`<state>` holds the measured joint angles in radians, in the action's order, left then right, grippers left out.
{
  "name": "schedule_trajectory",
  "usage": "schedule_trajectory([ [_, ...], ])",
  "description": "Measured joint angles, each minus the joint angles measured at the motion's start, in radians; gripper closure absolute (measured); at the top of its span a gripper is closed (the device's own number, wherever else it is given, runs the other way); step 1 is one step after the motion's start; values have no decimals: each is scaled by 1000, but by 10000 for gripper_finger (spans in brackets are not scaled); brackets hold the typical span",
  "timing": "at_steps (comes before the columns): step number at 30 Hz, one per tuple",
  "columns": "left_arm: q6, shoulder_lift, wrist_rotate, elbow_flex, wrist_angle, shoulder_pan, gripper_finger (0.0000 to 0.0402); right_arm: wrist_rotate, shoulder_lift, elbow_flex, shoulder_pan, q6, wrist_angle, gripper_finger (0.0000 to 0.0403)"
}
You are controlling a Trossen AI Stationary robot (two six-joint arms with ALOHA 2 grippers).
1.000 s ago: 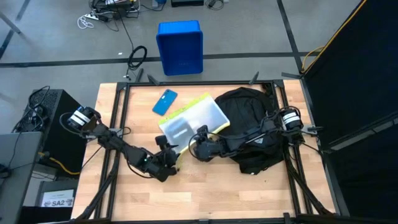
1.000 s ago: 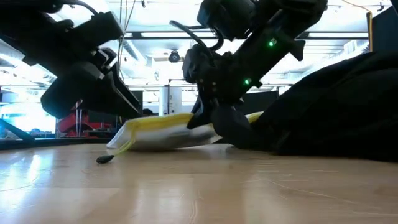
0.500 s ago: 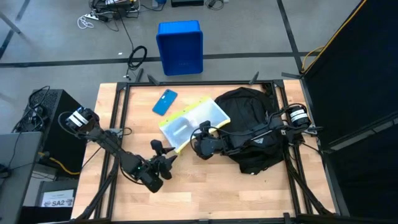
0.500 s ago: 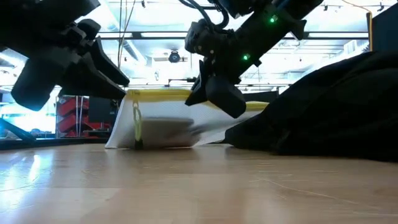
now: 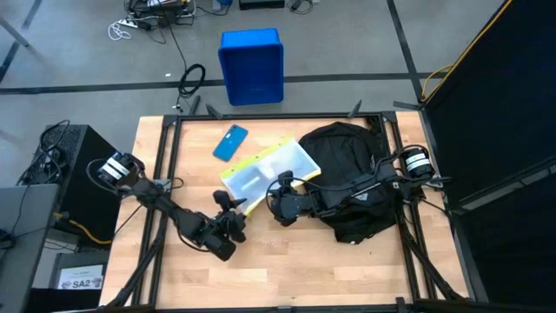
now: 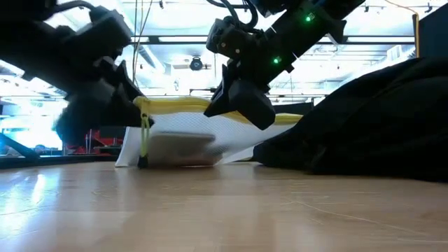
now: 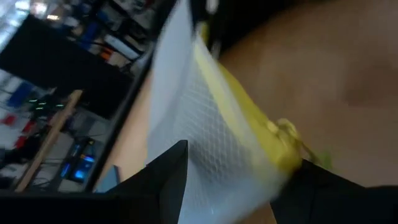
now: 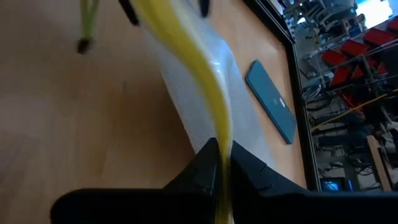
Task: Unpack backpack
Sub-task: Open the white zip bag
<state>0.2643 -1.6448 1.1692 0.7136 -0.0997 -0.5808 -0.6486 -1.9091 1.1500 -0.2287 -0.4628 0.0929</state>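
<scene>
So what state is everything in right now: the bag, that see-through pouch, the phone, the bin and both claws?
Large black fabric backpack: lying on the wooden table, pouch beside it.
Clear mesh pouch with yellow zip edge: out of the backpack, one edge lifted.
Right gripper: shut on the pouch's yellow edge.
Left gripper: open astride the pouch's corner.
Blue flat phone: lying flat.
Blue plastic bin: on the floor.
</scene>
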Motion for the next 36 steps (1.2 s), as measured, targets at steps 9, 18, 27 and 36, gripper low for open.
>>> schedule_trajectory([
  [9, -362, -49, -34, 0, 259, 63, 388, 9, 0, 0, -4, 37, -5, 403],
  [18, -368, -49, -67, 0, 257, 49, 401, -93, 0, 0, -15, 55, -60, 402],
  [27, -362, -49, -113, 0, 254, 38, 401, -124, 59, 1, -83, 115, -68, 385],
  [36, -362, -49, -116, 0, 268, 39, 401, 263, 132, 2, -105, 422, -45, 344],
])
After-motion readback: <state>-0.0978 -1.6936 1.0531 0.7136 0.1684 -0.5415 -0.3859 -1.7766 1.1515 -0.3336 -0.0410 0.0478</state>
